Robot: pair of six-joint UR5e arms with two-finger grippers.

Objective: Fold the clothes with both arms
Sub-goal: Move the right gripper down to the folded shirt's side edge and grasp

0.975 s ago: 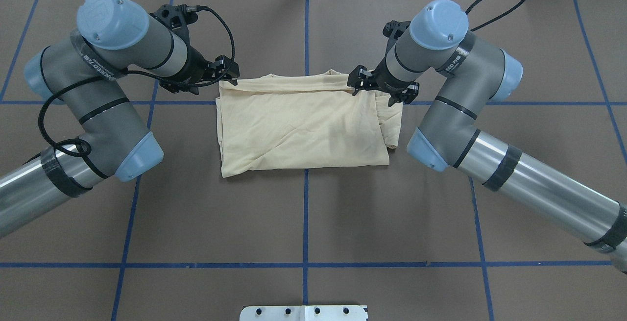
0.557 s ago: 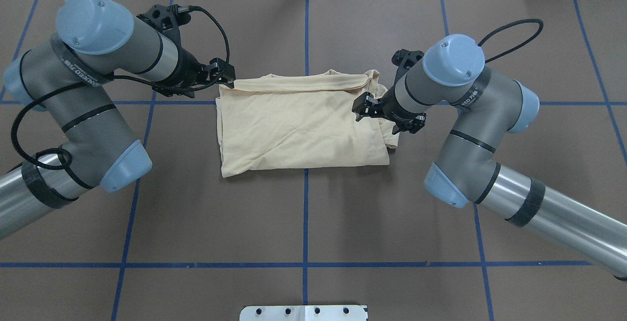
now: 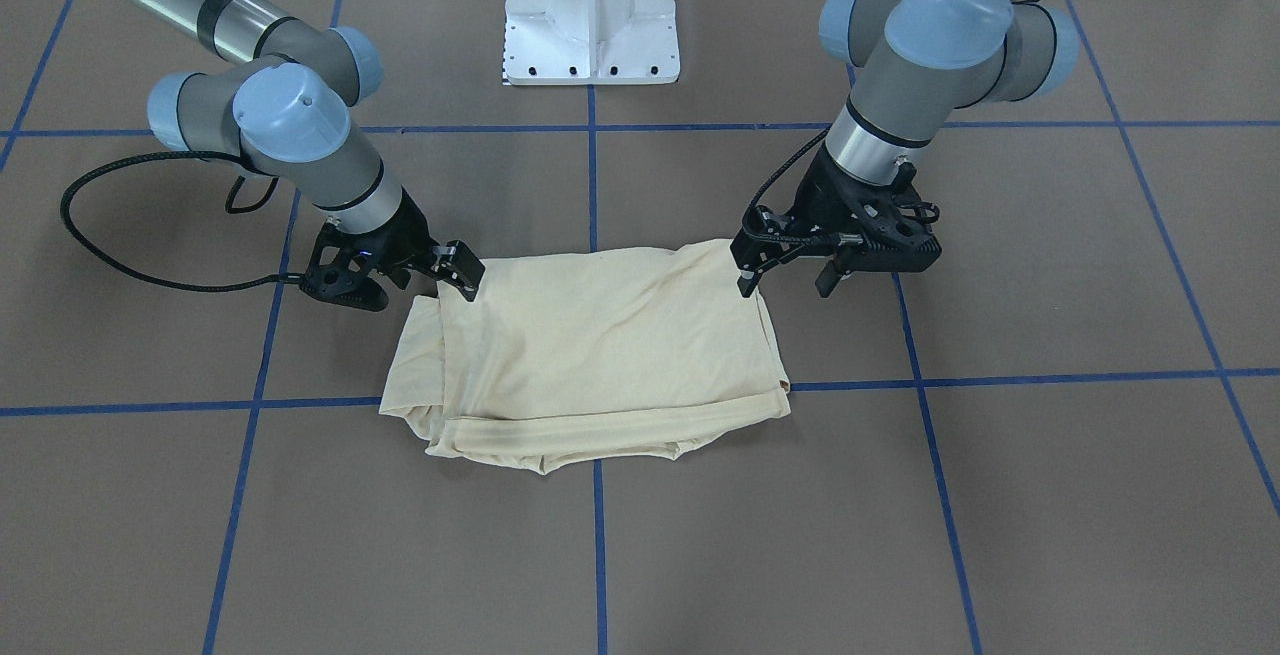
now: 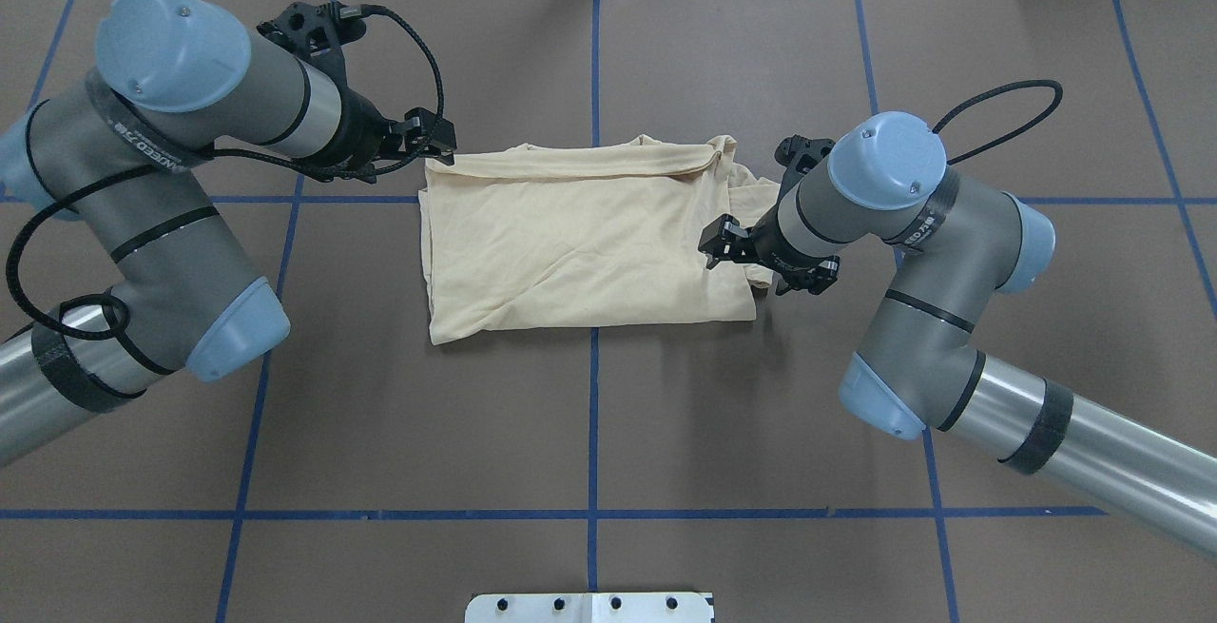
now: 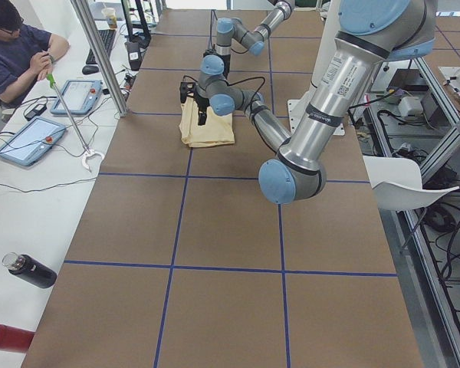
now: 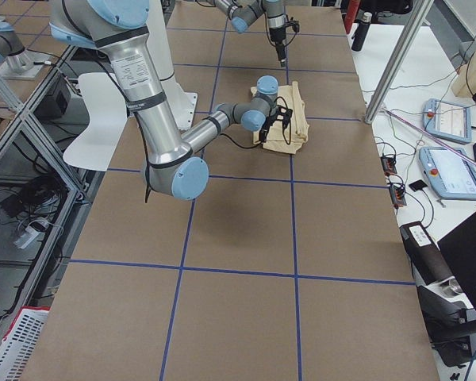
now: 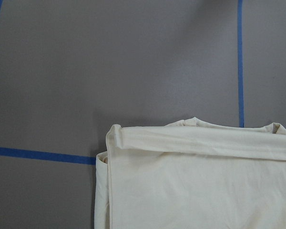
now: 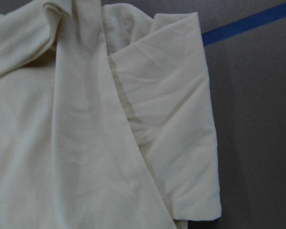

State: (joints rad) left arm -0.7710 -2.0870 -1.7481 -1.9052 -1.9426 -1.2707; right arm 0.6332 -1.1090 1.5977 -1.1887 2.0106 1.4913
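The cream-yellow shirt lies folded in a rough rectangle at the table's middle, print and tag hidden; it also shows in the front view. My left gripper is open and empty, raised over the shirt's left edge. The left wrist view shows the shirt's far left corner from above. My right gripper is open and empty, low over the shirt's right edge. The right wrist view shows the folded-in sleeve close below.
The brown table cover carries a blue tape grid. The white pedestal base stands at the robot's side. An operator sits at a side bench with tablets; bottles lie there.
My right gripper has moved from the shirt's far right corner back toward the robot along the right edge, leaving that corner lying on the table. My left arm rose slightly.
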